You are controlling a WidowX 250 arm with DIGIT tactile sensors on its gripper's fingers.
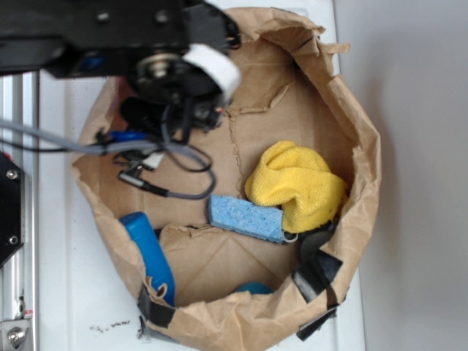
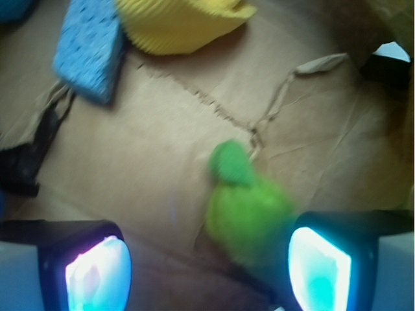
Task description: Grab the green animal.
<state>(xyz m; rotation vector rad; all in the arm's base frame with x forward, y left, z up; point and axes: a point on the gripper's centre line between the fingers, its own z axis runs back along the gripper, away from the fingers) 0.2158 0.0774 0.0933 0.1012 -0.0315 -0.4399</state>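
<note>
Your gripper [image 2: 209,269] stood wide open, holding nothing. The green animal [image 2: 245,206] lay on the brown paper bag [image 1: 351,110] between the fingers, nearer one pad [image 2: 319,269], apart from the blue sponge [image 2: 89,48] and yellow cloth [image 2: 178,24].

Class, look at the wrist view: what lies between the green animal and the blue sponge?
In the wrist view, only bare brown paper with a torn crease separates the green animal from the blue sponge.
</note>
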